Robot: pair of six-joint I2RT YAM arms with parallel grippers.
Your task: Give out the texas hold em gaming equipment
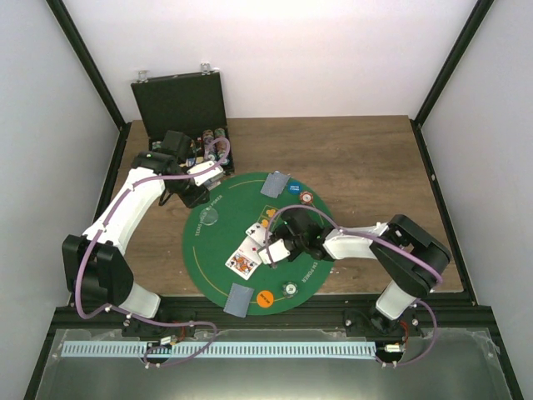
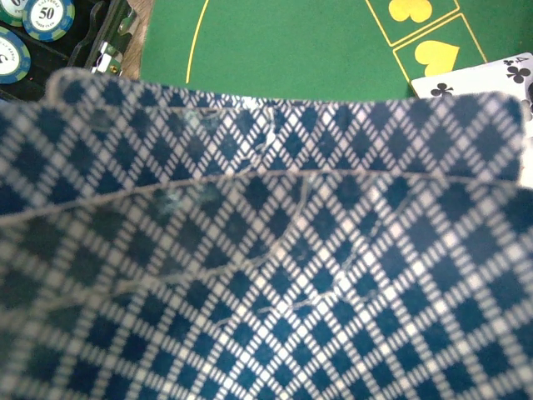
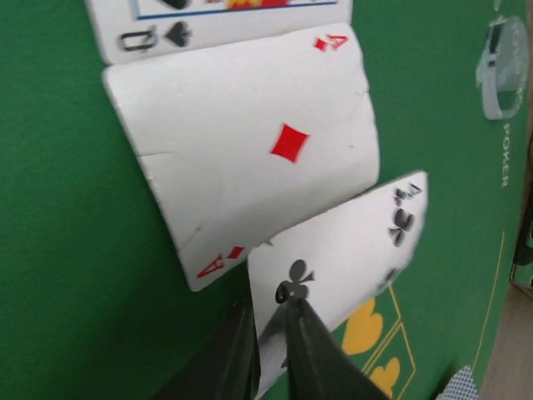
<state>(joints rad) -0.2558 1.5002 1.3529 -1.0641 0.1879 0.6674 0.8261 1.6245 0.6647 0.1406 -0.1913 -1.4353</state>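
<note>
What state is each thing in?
Black case, open.
Queen of spades, face up.
Ace of diamonds, face up.
Four of clubs, face up, between right gripper fingers.
Card stack, backs up, held by left gripper.
Far dealt cards, face down.
Near dealt cards, face down.

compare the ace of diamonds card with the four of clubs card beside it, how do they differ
The white ace of diamonds card carries one red centre pip; the white four of clubs card shows black pips. The ace lies free on the round green felt mat; the four's near edge sits between the fingers of the right tool. Both are face up.
</note>
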